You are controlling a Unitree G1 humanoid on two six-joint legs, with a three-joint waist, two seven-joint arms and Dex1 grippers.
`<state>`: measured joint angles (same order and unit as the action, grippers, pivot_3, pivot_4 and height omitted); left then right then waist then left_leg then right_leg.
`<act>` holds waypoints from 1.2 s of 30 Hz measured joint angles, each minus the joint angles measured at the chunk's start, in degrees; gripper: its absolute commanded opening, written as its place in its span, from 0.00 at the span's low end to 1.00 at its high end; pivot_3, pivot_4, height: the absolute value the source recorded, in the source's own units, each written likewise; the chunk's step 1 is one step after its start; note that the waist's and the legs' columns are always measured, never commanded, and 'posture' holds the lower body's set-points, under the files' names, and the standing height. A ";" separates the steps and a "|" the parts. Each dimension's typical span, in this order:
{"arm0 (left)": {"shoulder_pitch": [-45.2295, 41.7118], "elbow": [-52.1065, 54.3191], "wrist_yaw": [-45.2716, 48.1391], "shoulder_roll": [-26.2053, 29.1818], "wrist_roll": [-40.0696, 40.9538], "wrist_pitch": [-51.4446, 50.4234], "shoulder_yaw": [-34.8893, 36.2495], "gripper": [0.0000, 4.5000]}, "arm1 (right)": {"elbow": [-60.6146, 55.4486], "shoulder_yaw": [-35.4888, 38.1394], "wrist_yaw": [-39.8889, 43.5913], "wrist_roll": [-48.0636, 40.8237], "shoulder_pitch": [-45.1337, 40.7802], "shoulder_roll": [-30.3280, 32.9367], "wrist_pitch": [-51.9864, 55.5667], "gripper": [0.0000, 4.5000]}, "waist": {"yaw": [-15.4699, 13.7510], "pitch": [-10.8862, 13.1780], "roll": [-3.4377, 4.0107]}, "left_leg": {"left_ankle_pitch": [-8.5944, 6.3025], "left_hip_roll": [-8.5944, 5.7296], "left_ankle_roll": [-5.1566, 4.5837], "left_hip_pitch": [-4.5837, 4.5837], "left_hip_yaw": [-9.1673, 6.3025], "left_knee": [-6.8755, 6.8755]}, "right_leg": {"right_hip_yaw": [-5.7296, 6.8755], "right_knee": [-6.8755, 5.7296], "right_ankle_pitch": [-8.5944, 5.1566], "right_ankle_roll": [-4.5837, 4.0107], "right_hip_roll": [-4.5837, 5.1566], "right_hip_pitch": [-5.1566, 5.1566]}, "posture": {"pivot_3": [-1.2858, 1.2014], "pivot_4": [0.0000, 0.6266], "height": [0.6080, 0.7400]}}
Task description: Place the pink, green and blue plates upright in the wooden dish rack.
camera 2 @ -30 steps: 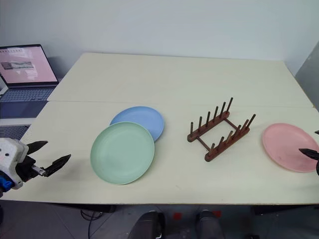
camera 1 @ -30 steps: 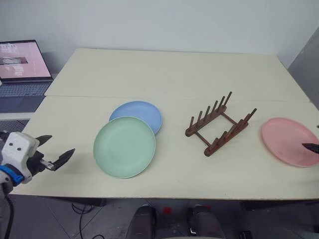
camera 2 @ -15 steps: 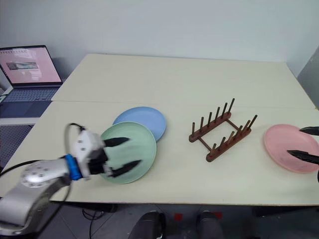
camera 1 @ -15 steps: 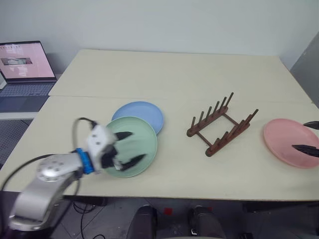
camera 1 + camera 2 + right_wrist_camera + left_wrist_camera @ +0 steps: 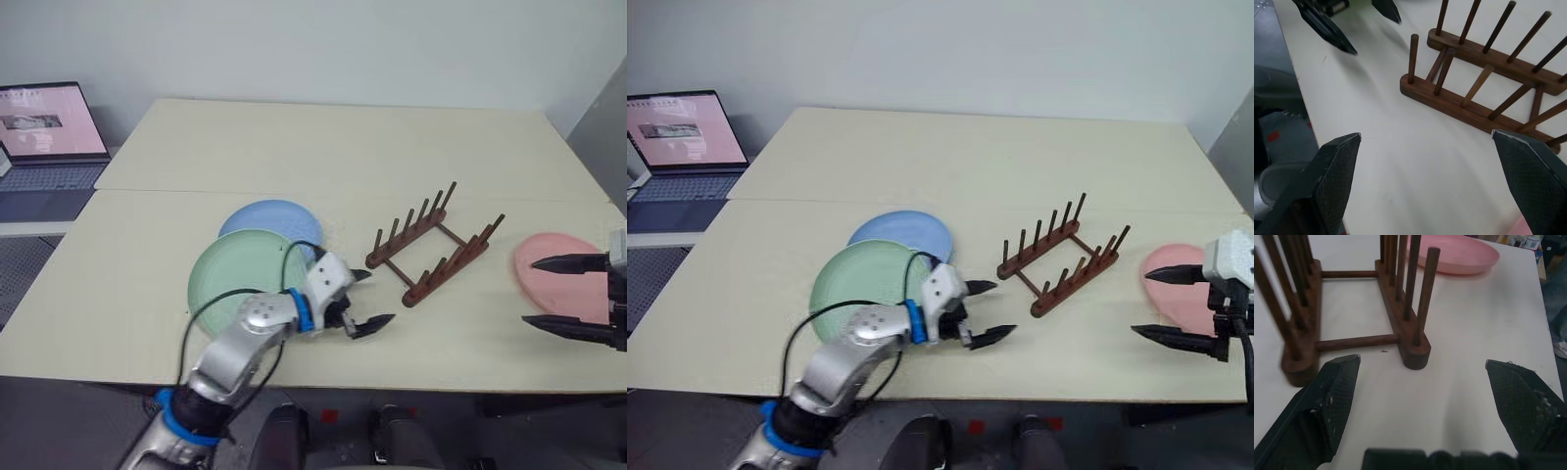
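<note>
Table [image 5: 137, 294] of pale cream laminate, wide and bare at the far end, holds everything. A second ago the left gripper [image 5: 364, 300] hung off the table's left edge; now its silver arm has swept across above the green plate [image 5: 223, 282] and the gripper sits between that plate and the wooden dish rack [image 5: 433, 245], pointing at the rack. Its two black fingers are spread wide with nothing between them. The right gripper [image 5: 1168, 305] has also come inward from the right edge and now hovers at the pink plate [image 5: 554, 264], one finger over the plate and the other on the near side of it, equally wide open and empty.

So no plate has been lifted yet, and all three lie flat. The right gripper looks set to take the pink plate; the left has overshot the green one, so what it is after is unclear.

The plates are round, shallow and matte, each with a low raised rim. The green plate lies left of centre and overlaps the near edge of the blue plate [image 5: 269, 216] behind it. The pink plate sits alone, well to the right of the rack. The rack is dark brown wood: two parallel base bars joined by thin crossbars, each bar carrying a row of slim round upright pegs. It stands at an angle to the table edge, its slots empty. A laptop [image 5: 49, 132] sits open off to the far left.
</note>
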<state>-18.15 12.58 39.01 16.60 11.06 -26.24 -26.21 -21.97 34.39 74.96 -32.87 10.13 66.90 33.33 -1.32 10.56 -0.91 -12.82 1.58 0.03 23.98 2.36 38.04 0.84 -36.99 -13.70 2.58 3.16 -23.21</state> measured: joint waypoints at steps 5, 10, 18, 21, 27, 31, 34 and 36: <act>-2.56 -9.18 -2.61 -5.80 -5.33 4.69 -2.73 1.00 | -1.98 0.06 -0.07 0.09 2.30 -1.21 0.92 1.00 | 0.04 0.00 0.00 | 0.00 0.03 -0.01 -0.02 -0.03 0.00 | 0.02 -0.04 0.00 -0.01 -0.03 -0.01 | 0.52 0.24 1.00; -2.79 -14.41 -5.43 -9.75 -8.47 6.98 -3.14 1.00 | -2.85 0.30 -0.12 0.12 2.81 -1.62 1.10 1.00 | 0.05 0.00 0.00 | 0.00 0.02 -0.01 -0.05 -0.03 0.00 | 0.01 -0.05 0.00 0.00 -0.03 0.00 | 0.52 0.24 1.00; -3.12 -19.60 -9.98 -14.88 -11.38 8.15 -2.63 0.75 | -3.64 0.33 -0.12 0.12 2.86 -1.70 1.39 1.00 | 0.02 0.01 -0.02 | 0.00 0.01 -0.01 -0.03 -0.05 0.00 | 0.02 -0.03 0.00 0.00 -0.03 -0.01 | 0.52 0.24 1.00; -3.13 -19.94 -10.78 -15.77 -11.47 8.17 -2.49 0.53 | -3.65 0.32 -0.18 0.13 2.72 -1.70 1.34 1.00 | 0.03 0.01 -0.02 | -0.01 0.01 -0.01 -0.03 -0.04 0.00 | 0.01 -0.03 0.00 0.00 -0.03 -0.01 | 0.52 0.24 1.00; -3.07 -20.06 -10.97 -15.80 -12.26 9.13 -1.99 0.23 | -3.65 0.08 -0.56 0.14 2.16 -1.70 1.20 1.00 | 0.01 0.01 -0.02 | 0.00 0.01 -0.01 -0.03 -0.04 0.00 | 0.02 -0.04 0.00 0.00 -0.03 -0.01 | 0.52 0.24 1.00; -2.95 -19.95 -10.78 -15.35 -12.27 9.49 -1.72 0.23 | -3.70 -0.04 -1.28 0.14 2.21 -2.06 1.19 1.00 | 0.08 0.02 -0.03 | -0.01 0.01 -0.01 -0.03 -0.03 0.00 | 0.01 -0.02 0.00 0.00 -0.03 -0.01 | 0.52 0.24 1.00; -3.04 -19.28 -8.96 -13.16 -11.74 10.32 -0.51 0.23 | -3.79 -0.01 -1.31 0.16 2.86 -2.26 1.19 1.00 | 0.18 0.02 -0.03 | -0.01 0.05 -0.01 -0.04 -0.05 -0.02 | 0.03 -0.04 0.00 0.00 -0.07 -0.02 | 0.52 0.24 1.00; -3.93 -18.76 -6.09 -10.33 -10.94 11.08 0.10 0.23 | -3.92 0.40 -1.28 0.18 3.99 -2.40 1.28 1.00 | 0.13 0.01 -0.01 | 0.00 0.06 -0.01 -0.03 -0.08 -0.02 | 0.07 -0.06 -0.01 -0.02 -0.08 -0.03 | 0.52 0.24 1.00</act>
<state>-22.08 -6.18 32.92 6.27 0.11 -15.16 -26.11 -25.89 34.79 73.68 -32.69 14.13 64.50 34.61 -1.19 10.57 -0.92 -12.83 1.63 0.03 23.94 2.28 38.02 0.90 -37.05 -13.71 2.56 3.08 -23.25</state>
